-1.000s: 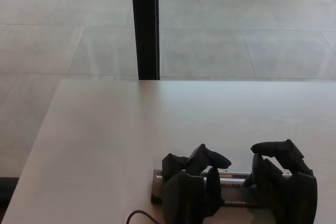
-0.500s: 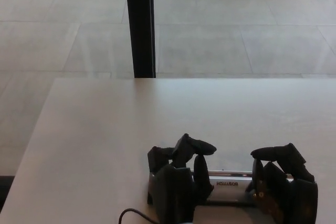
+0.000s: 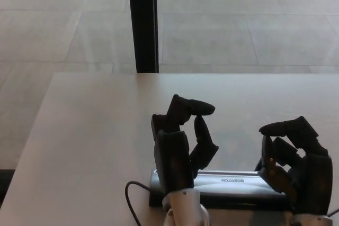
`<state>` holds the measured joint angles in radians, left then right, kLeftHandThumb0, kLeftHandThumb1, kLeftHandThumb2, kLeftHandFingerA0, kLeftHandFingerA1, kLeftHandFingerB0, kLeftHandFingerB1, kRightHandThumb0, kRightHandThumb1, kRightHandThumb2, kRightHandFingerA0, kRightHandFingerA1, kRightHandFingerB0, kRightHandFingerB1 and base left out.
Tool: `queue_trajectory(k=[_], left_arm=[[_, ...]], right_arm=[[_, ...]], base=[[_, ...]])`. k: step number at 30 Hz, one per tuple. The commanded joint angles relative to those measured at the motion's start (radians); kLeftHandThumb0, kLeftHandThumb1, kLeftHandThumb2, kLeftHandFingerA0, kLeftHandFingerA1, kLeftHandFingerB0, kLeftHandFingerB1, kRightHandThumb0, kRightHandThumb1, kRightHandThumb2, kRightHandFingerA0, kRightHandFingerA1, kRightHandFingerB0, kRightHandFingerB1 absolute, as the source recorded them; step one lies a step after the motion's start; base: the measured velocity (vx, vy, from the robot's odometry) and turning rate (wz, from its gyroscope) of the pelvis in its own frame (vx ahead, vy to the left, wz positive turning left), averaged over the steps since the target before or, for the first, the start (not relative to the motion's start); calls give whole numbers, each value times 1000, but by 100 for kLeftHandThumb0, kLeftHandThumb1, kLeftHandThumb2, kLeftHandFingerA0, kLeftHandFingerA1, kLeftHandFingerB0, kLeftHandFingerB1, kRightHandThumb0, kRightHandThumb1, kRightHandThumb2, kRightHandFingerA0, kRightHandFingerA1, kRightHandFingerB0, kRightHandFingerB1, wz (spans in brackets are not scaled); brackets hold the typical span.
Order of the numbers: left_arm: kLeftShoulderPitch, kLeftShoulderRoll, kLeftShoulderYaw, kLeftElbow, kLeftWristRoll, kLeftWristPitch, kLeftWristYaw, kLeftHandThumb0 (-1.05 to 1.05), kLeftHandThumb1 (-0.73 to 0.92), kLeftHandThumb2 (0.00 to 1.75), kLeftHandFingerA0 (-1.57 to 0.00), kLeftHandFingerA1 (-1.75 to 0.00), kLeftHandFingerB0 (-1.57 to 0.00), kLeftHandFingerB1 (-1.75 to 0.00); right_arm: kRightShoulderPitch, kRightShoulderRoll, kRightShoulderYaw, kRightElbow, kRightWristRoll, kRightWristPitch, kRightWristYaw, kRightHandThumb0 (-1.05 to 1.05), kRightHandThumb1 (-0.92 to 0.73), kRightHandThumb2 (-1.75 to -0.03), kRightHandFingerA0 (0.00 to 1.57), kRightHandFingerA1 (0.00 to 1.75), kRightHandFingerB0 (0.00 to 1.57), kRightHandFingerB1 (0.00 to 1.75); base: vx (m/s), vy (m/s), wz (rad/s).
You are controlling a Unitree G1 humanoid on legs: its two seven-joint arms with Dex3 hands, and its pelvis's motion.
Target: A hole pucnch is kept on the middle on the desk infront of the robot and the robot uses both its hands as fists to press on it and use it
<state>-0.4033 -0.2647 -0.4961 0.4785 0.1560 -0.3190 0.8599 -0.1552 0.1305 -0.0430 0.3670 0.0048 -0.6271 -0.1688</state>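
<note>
Near the front edge of the desk lies the hole punch, a long silver bar with a dark base, and its printed label is turned upside down in the head view. The left hand stands over the left end of the punch. Its fingers are curled inward with the tips close together, and they hold nothing. The right hand is over the right end of the punch, also curled like a loose fist and holding nothing. Whether either hand touches the bar cannot be told. A thin dark cable curves above the desk beside the left wrist. Behind the desk a black post rises from the tiled floor.
</note>
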Motion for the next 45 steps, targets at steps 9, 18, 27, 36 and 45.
queue_trajectory(k=[9,18,27,36,45], left_arm=[[67,226,258,-723,-647,781,-389,-21,80,103,-85,-175,-44,-162],[200,896,703,-699,-823,947,-724,-25,80,60,-73,-175,-54,-101],[437,995,1080,-467,-825,917,-701,-36,68,75,-96,-175,-73,-140],[702,889,1219,-166,-740,698,-697,-36,49,84,-129,-170,-82,-135],[737,802,1169,68,-633,584,-700,-37,57,73,-86,-136,-78,-71]], right_arm=[[-30,-473,-141,-555,454,947,235,-29,-61,-105,95,175,74,143],[4,-856,-627,-189,532,882,278,-32,-54,-92,101,175,88,84],[47,-1061,-927,302,509,754,189,-45,-52,-96,114,169,95,97],[189,-1039,-1029,525,492,674,94,-52,-52,-113,138,143,90,104],[187,-873,-976,666,426,586,2,-46,-55,-81,103,157,71,90]], base=[[0,0,0],[0,0,0],[0,0,0],[0,0,0],[0,0,0]])
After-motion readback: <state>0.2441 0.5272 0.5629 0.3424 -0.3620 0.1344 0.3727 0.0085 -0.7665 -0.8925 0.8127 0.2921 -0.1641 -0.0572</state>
